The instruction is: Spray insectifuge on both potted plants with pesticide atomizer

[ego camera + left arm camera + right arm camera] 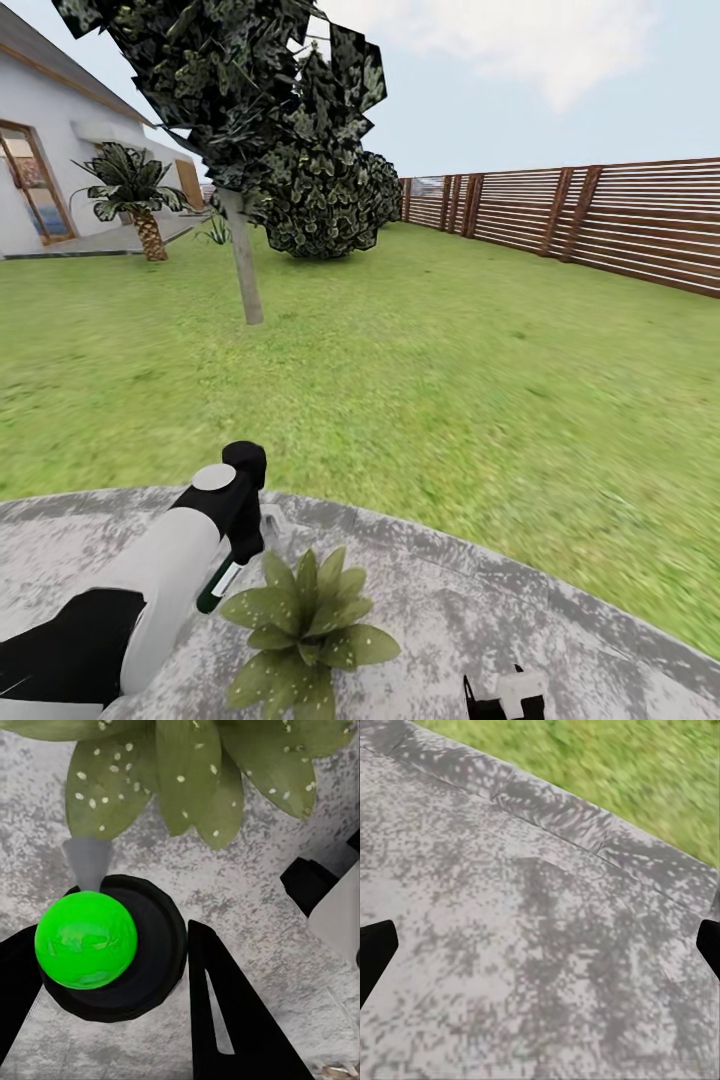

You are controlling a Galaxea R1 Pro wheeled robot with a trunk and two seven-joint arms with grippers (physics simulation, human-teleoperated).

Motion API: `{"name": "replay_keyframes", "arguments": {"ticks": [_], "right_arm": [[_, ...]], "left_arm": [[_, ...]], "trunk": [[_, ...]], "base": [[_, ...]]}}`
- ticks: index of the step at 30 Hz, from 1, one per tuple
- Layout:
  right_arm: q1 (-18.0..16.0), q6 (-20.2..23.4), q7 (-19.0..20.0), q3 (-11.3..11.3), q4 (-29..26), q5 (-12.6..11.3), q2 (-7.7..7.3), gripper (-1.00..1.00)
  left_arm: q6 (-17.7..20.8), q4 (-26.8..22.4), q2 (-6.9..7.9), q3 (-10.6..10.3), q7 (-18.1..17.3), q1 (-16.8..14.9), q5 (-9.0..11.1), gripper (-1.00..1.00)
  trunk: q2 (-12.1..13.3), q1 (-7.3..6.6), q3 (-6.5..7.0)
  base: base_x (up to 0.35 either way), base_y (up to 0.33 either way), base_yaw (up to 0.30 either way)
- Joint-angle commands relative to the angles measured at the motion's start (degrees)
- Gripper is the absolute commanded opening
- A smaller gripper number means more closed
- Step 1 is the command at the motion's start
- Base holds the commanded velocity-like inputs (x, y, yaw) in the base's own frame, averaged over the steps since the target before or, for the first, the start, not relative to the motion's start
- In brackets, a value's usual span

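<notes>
On the patio (560,640), left hand (112,967) gripping pesticide atomizer (112,952), beside potted plant (305,625)

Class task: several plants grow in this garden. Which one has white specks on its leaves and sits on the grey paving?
The potted plant beside the left arm: a low rosette of pointed, white-specked leaves on the paved patio. The palm and dark bush stand far off.

I count one potted plant (305,625) on the patio (560,620) and one atomizer (112,949). Out on the lawn: one palm (135,200), one tree (243,270).

Head looks downward; wrists hover close over shared patio (560,630).
</notes>
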Motion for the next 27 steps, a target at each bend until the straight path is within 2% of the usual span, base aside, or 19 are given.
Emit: {"name": "replay_keyframes", "arguments": {"ticks": [1, 7, 19, 27], "right_arm": [[0.0, -0.1, -0.3, -0.4, 0.1, 0.6, 0.01, 1.00], [0.0, -0.1, -0.3, -0.4, 0.1, 0.6, 0.10, 1.00], [0.0, -0.1, -0.4, -0.4, 0.1, 0.5, 0.37, 1.00], [0.0, -0.1, -0.5, -0.4, 0.1, 0.5, 0.46, 1.00]], "left_arm": [[0.6, 0.0, -0.01, -0.1, -0.5, 0.0, -0.4, -1.00], [0.7, 0.0, 0.03, -0.2, -0.5, 0.1, -0.5, -1.00], [0.7, 0.0, 0.02, -0.2, -0.5, 0.0, -0.5, -1.00], [0.8, 0.0, -0.14, -0.1, -0.4, -0.1, -0.5, -1.00]], "trunk": [[0.0, 0.02, -0.06], [0.0, 0.02, -0.06], [0.0, 0.02, -0.06], [0.0, 0.02, -0.06]], "base": [[0.162, -0.207, 0.000], [0.013, -0.261, 0.000], [-0.182, -0.179, 0.005], [-0.012, -0.012, 0.229]]}}
